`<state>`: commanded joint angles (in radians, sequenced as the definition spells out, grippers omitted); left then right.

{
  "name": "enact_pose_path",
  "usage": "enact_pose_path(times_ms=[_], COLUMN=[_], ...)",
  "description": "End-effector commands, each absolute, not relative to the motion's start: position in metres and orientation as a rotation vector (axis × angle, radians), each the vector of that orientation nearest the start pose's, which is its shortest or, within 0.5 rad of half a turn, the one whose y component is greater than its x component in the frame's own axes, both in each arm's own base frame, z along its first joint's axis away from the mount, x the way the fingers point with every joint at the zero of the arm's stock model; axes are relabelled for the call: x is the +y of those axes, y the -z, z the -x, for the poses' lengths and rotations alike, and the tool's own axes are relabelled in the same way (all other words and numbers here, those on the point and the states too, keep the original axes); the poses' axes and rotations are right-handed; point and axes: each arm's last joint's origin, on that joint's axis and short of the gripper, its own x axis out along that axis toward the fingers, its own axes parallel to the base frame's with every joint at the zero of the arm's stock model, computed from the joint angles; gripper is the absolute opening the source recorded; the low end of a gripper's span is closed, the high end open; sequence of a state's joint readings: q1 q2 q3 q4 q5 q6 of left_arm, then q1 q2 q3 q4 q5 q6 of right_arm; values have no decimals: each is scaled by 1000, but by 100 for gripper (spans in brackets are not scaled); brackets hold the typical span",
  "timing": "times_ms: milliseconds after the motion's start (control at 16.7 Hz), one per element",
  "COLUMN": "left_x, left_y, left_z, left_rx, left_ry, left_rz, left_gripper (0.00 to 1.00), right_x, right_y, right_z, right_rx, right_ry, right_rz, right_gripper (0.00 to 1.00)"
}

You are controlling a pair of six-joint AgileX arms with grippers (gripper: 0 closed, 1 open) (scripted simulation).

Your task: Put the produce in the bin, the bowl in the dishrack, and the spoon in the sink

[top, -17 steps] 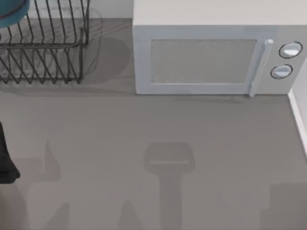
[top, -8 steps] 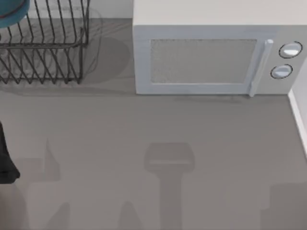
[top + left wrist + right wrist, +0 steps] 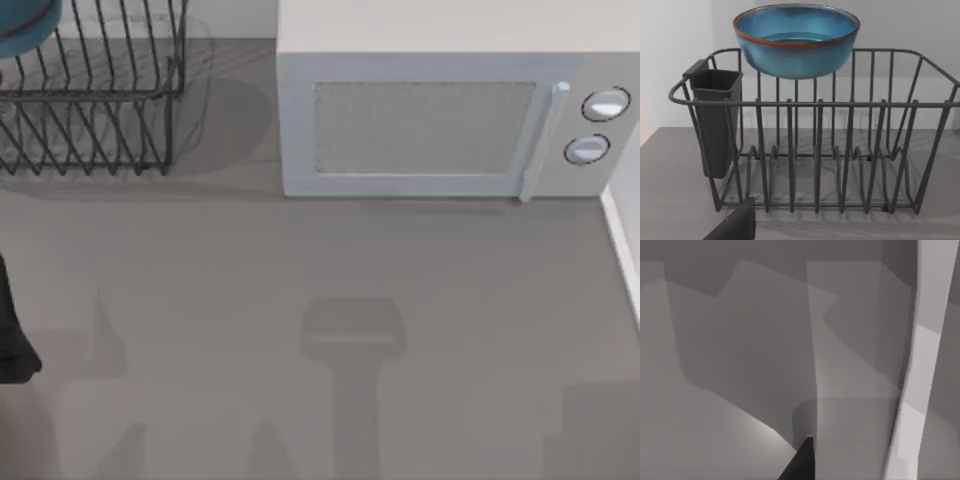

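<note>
The teal-blue bowl with its reddish-brown rim sits upright high in the far part of the dark wire dishrack. From above, the bowl lies at the back left corner, inside the dishrack. My left arm is at the table's left edge, in front of the rack, and a dark part of my left gripper faces the rack. My right gripper shows as a dark wedge over pale grey surfaces. The produce, the spoon, the bin and the sink are out of view.
A white microwave with its door shut stands at the back, right of the rack. A dark cutlery holder hangs on one end of the rack. A pale raised edge bounds the grey counter on the right.
</note>
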<state>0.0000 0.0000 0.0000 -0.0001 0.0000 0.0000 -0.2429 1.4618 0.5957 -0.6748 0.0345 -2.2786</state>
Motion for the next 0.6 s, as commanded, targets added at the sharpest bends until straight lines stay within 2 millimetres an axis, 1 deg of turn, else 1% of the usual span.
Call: enact_pose_path(times_ms=[60, 180, 420, 600], left_x=[-1, -1, -1, -1], left_y=[-160, -160, -160, -160], left_z=[-106, -106, -106, -106], left_rx=[0, 0, 0, 0], left_ry=[0, 0, 0, 0], left_rz=[0, 0, 0, 0], left_gripper=[100, 100, 100, 100], right_x=[-51, -52, -51, -51], right_y=[-118, -131, -172, -203], right_z=[-199, -203, -203, -199], right_rx=[977, 972, 982, 981], right_ry=[-1511, -1511, -1548, -1534], right_rz=[1586, 1594, 1568, 1572], right_gripper=[0, 0, 0, 0])
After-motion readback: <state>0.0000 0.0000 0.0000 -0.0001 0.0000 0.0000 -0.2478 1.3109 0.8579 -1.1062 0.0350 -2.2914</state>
